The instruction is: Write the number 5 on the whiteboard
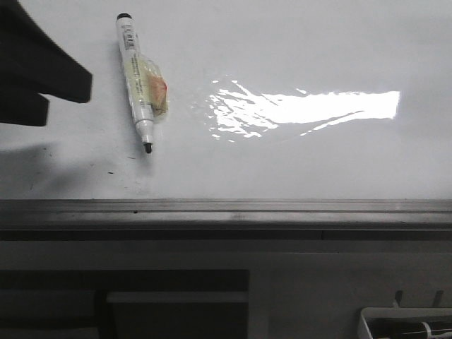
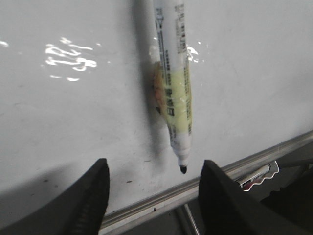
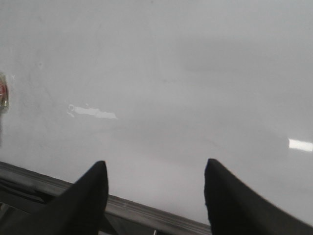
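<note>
The whiteboard [image 1: 318,162] lies flat, glossy white with a few dark specks. The number 5 is out of view in every frame. A white marker [image 1: 138,85] wrapped in yellowish tape lies on the board at the left, its bare black tip pointing at the near edge rail [image 1: 226,207]. My left gripper [image 2: 153,164] hangs open above the board [image 2: 73,122]; the marker [image 2: 175,98] tip sits just ahead of the gap, nearer one finger, untouched. My right gripper [image 3: 155,166] is open over blank board [image 3: 171,73] near the rail, holding nothing.
A bright glare patch [image 1: 304,109] covers the board's middle right. Below the rail is a grey table front, with a white tray [image 1: 406,323] holding a dark pen at the bottom right. A dark part of the left arm [image 1: 35,70] overhangs the far left corner.
</note>
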You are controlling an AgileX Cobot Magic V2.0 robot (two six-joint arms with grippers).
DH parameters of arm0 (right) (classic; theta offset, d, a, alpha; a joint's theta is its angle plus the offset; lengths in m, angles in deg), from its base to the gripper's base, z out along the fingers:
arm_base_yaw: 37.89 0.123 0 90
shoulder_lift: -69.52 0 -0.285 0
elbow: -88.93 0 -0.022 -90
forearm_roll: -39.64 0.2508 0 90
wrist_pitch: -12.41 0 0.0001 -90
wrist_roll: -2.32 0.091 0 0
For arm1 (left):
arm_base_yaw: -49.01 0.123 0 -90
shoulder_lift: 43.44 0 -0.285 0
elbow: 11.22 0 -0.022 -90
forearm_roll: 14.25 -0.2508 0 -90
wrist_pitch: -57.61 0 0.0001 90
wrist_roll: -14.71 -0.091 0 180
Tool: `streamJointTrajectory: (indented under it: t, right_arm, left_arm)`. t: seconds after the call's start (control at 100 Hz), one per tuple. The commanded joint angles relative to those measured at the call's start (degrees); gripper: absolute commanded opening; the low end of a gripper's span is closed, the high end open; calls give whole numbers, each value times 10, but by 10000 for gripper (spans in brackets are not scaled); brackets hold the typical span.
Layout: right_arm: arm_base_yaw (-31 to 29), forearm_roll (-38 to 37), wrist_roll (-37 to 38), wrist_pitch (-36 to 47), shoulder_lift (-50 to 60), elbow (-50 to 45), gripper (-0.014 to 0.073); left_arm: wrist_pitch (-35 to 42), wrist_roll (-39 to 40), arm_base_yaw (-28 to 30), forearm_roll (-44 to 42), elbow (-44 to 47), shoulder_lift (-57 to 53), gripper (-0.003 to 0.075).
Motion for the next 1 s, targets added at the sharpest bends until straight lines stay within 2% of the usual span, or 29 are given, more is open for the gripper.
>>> streamJointTrajectory:
  t: [0.0,0.15,0.37,0.46,0.59,0.61,0.66,0.75,0.9,0.99]
  right_arm:
    - [0,-3,-7,49,-13,21,387]
    - [0,-2,-7,49,-18,21,387]
    - [0,5,-7,49,-19,21,387]
    - [0,10,-7,50,-19,21,387]
    - [4,42,-7,50,-19,21,387]
    - [8,48,-7,50,-19,21,387]
    - [19,63,-9,50,-19,22,387]
    - [58,91,-57,42,-19,35,387]
    - [164,114,-177,19,-21,67,387]
    - [227,114,-221,21,-33,73,387]
  left_arm:
    - [74,-3,-37,45,-23,26,367]
    - [101,-3,-70,59,-39,70,367]
    - [108,-2,-75,62,-64,126,352]
    - [113,-2,-74,87,-65,141,254]
    - [111,-2,-74,96,-65,146,3]
    - [110,-2,-74,95,-65,146,-20]
    - [102,-3,-75,88,-67,142,-20]
    - [49,-23,-75,27,-74,125,-20]
    - [-139,-169,-75,-123,-100,89,-20]
    - [-206,-220,-75,-204,-104,73,-20]
